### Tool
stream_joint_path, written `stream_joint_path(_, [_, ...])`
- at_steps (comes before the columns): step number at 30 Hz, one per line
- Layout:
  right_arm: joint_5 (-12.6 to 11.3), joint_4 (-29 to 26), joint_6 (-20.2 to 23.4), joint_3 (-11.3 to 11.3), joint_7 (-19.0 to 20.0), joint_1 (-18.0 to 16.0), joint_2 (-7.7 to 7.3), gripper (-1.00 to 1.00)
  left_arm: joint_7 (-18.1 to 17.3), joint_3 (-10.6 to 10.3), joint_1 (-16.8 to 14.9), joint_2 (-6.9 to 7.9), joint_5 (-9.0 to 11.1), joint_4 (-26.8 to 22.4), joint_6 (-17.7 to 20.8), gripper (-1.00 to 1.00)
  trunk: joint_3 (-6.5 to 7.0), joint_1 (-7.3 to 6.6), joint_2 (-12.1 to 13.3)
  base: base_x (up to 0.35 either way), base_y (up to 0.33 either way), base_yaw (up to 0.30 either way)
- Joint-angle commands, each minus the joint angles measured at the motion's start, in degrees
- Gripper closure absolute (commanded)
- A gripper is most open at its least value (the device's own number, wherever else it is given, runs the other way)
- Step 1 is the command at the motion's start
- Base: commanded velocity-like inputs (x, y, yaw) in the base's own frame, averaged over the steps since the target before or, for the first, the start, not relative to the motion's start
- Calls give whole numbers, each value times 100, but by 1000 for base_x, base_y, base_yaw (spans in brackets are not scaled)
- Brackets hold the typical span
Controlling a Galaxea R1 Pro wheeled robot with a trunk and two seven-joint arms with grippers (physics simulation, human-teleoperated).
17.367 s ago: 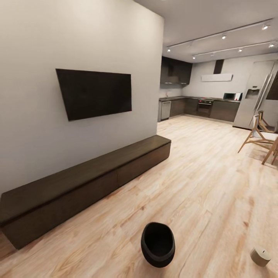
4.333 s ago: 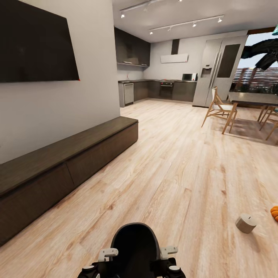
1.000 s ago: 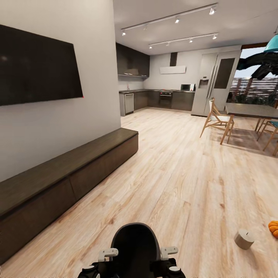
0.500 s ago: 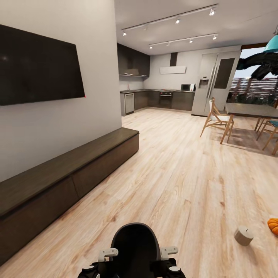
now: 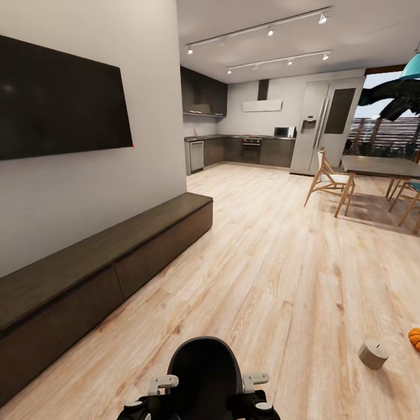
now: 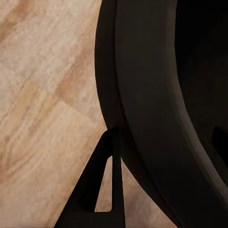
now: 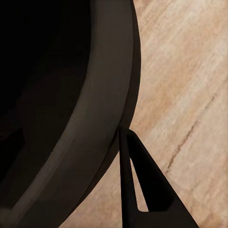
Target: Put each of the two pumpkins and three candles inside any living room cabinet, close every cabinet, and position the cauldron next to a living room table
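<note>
The black cauldron (image 5: 204, 373) sits at the bottom middle of the head view, held between both arms above the wood floor. My left gripper (image 5: 168, 382) is shut on its left wall; in the left wrist view one finger (image 6: 102, 185) lies outside the cauldron (image 6: 156, 95) wall. My right gripper (image 5: 249, 380) is shut on the right wall, one finger (image 7: 142, 185) lying outside the cauldron (image 7: 71, 71). A beige candle (image 5: 373, 354) and an orange pumpkin (image 5: 415, 338) lie on the floor at the right. The long dark-brown cabinet (image 5: 105, 262) runs along the left wall, its fronts closed.
A dining table (image 5: 379, 166) with wooden chairs (image 5: 326, 181) stands at the far right. A dark TV (image 5: 58, 99) hangs above the cabinet. The kitchen with a tall fridge (image 5: 324, 125) lies at the back. Wide wood floor (image 5: 274, 256) spreads between them.
The whole picture has shifted slightly to the right, so the camera has moved. The cauldron stays in the same place between the two grippers.
</note>
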Motion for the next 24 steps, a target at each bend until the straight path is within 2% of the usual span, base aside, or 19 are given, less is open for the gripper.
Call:
stream_joint_path(1, [-86,-127,22,58,-38,-5,-5,100,-6,6,-1,3,32,-8,36,100,-5,-1,-3,0,2,0])
stream_joint_path(13, [-95,-135,48,54,-44,-5,-5,100,-6,6,-1,1,32,-8,36,100,-5,-1,-3,0,0,0])
stream_joint_path(24, [-307,-160,118,43,110,-5,-5,100,-6,6,-1,3,32,-8,36,100,-5,-1,-3,-19,29,0])
